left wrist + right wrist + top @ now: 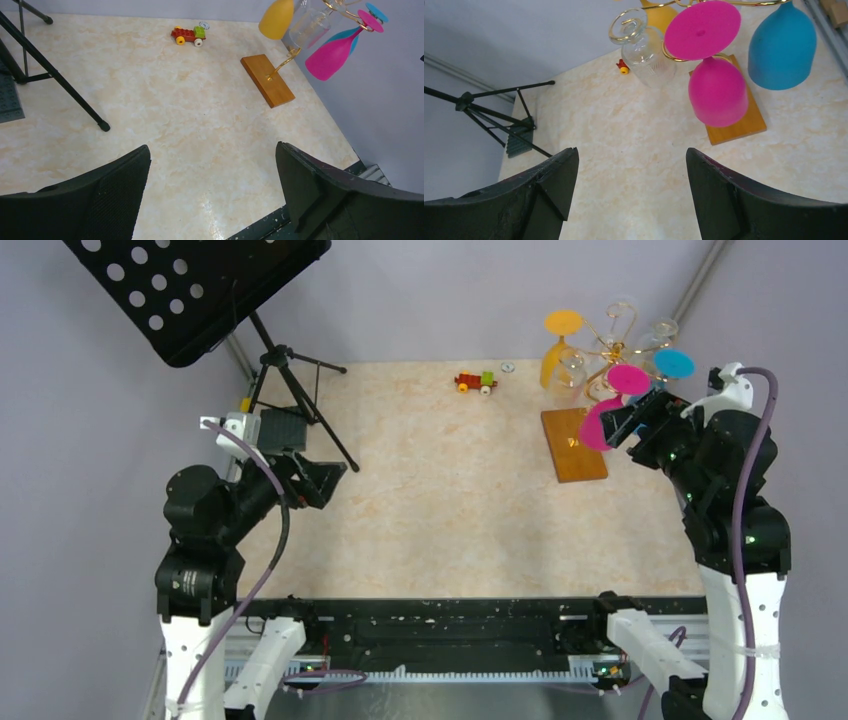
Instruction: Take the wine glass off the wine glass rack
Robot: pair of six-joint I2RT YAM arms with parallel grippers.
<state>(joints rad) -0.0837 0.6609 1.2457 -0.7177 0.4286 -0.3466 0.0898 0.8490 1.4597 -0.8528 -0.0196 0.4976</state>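
On your table (430, 500), the wine glass rack (574, 445) stands at two o'clock. Your right gripper (631, 160) has its fingers spread wide and empty. The pink wine glass (717, 97) hangs upside down at one o'clock ahead of the fingertips, not between them. Your left gripper (212, 150) gapes too, well apart from the rack.

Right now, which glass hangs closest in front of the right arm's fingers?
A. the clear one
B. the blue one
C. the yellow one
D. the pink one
D: the pink glass hangs upside down straight ahead of the right arm's fingers, which are open, while the blue glass is off to one side.
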